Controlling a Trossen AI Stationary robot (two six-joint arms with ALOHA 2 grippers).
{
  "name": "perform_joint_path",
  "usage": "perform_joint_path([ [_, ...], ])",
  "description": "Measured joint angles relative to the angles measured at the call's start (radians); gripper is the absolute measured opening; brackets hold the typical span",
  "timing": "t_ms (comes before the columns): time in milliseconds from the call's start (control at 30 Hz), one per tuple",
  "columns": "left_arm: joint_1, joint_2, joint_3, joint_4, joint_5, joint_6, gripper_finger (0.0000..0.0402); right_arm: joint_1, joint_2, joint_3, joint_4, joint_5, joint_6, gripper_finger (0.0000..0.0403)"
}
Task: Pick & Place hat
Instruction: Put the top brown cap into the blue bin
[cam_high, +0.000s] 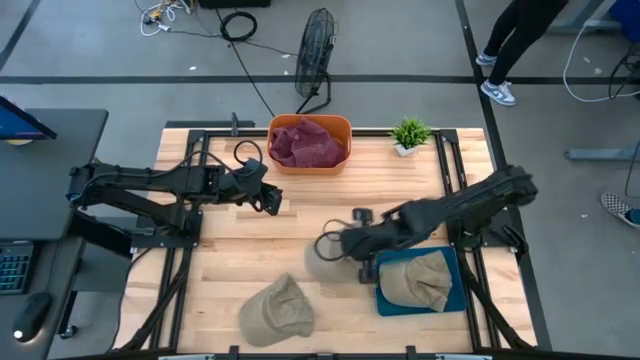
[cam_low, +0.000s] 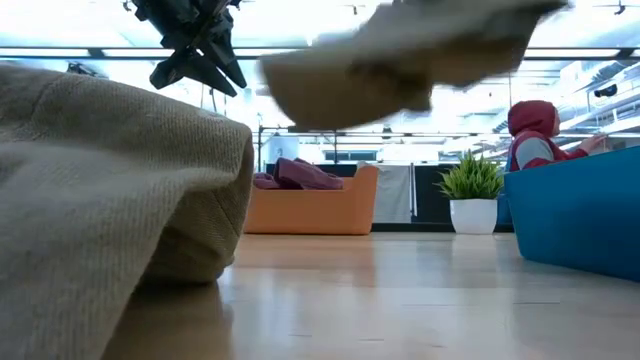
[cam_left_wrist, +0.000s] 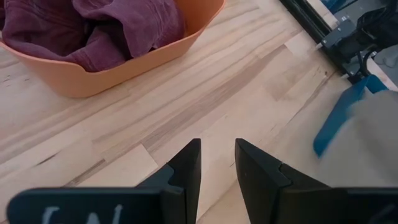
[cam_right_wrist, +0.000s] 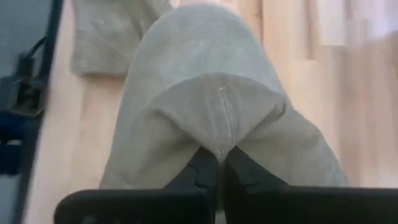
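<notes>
step: carry phase, one hat lifted, not yet placed
right gripper (cam_right_wrist: 217, 163): fingers pinching a fold of the tan hat (cam_right_wrist: 205, 87), at about 5 o'clock from tabletop centre in the high view
held hat: hangs off the right gripper (cam_high: 338, 247), clear of the tabletop (cam_high: 300, 215); low view shows it floating as a blurred tan shape (cam_low: 400, 55) with wood visible beneath
blue tray (cam_high: 395, 300): at 4 o'clock on the tabletop, just beside the held hat; already carries another tan hat (cam_high: 420, 280)
third hat (cam_high: 277, 310): lies on the wood at 6 o'clock, untouched; fills the low view foreground (cam_low: 110, 190)
left gripper (cam_left_wrist: 217, 163): waiting at 10 o'clock, fingers slightly spread, holding nothing, hovering over bare wood
orange basket (cam_high: 310, 160): 12 o'clock, maroon cloth inside
potted plant (cam_high: 410, 135): 1 o'clock
next move, judged: swing held hat toward 3 o'clock over the tray, lower, then let go; needs to land beside or atop the hat already there without dragging it off
goal: likely the tray, guessed from the hat on it
</notes>
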Motion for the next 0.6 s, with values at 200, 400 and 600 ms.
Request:
perform_joint_path([
  [200, 0.000, 0.000, 0.000, 0.000, 0.000, 0.000, 0.0101, 0.073, -0.081, 0.189, -0.422, -0.006, 0.078, 0.0002],
  [400, 0.000, -0.001, 0.000, 0.003, 0.000, 0.000, 0.0101, 0.211, -0.163, 0.150, -0.599, -0.001, 0.221, 0.0001],
  [600, 0.000, -0.001, 0.000, 0.004, 0.000, 0.000, 0.0101, 0.388, -0.230, -0.052, -0.507, 0.066, 0.349, 0.0001],
])
